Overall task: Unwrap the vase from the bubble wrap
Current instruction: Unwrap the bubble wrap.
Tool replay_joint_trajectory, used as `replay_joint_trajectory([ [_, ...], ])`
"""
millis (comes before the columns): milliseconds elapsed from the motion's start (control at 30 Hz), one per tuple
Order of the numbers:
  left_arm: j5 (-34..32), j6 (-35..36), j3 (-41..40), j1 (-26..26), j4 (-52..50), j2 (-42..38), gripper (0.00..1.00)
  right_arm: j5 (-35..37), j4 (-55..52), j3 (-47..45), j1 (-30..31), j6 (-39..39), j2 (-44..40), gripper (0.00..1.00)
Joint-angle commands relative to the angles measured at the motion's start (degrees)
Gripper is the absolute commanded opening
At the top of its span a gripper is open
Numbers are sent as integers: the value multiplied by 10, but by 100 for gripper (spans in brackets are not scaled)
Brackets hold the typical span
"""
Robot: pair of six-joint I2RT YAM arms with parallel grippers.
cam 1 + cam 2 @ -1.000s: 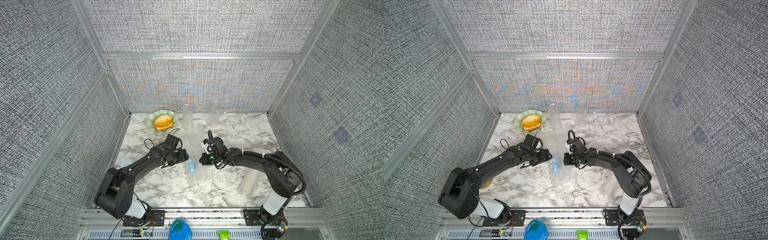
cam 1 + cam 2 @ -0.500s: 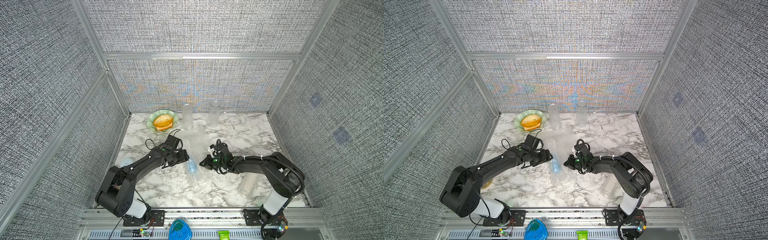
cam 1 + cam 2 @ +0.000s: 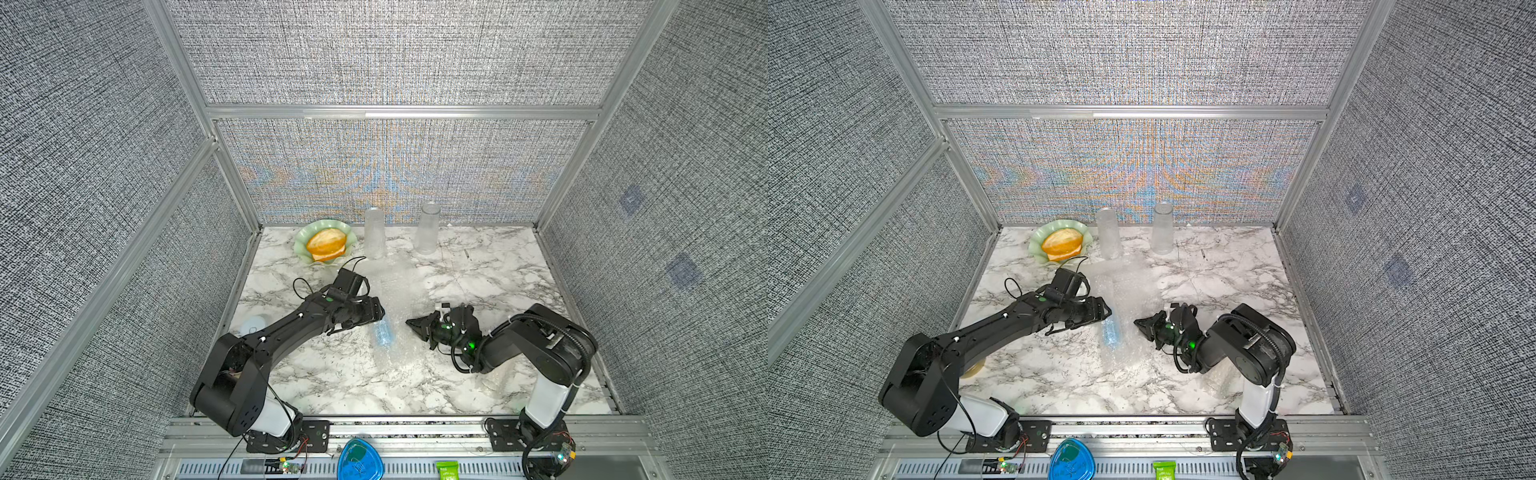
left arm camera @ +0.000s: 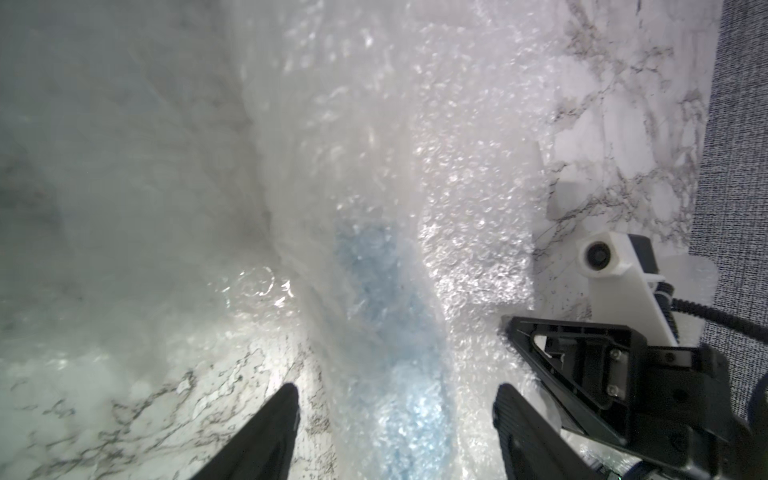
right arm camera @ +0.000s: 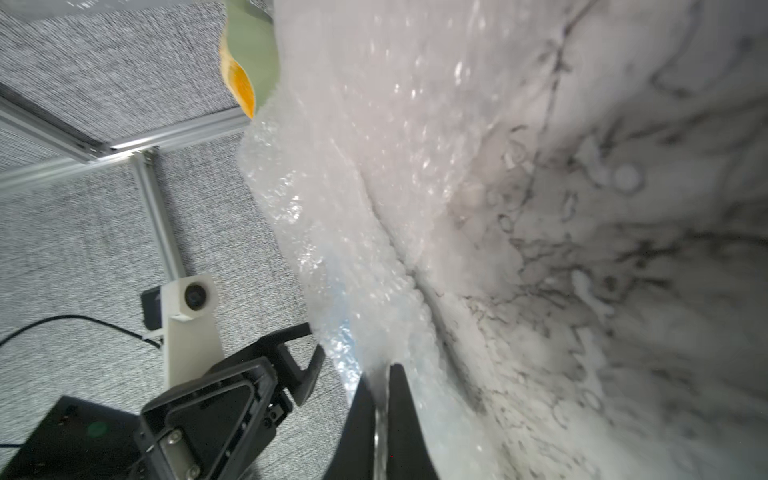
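two grippers flank the bubble wrap [image 3: 390, 316] mid-table with the blue vase [image 3: 383, 332] inside it: the right gripper [image 5: 380, 399], jaws clamped on a film edge, seems to peel, while the left gripper [image 4: 395, 415], jaws apart astride the bundle, seems ready to steady it.
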Motion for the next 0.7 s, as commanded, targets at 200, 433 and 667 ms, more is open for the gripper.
replay_joint_trajectory([
  [200,15,25,16,-18,13,14,76,114,188,-49,-2,128,-17,0],
  [433,-37,22,40,-35,-31,27,76,77,-6,-57,-28,-16,-113,4],
  [667,-113,8,64,-63,-88,63,76,92,-445,40,-45,-258,-297,40],
])
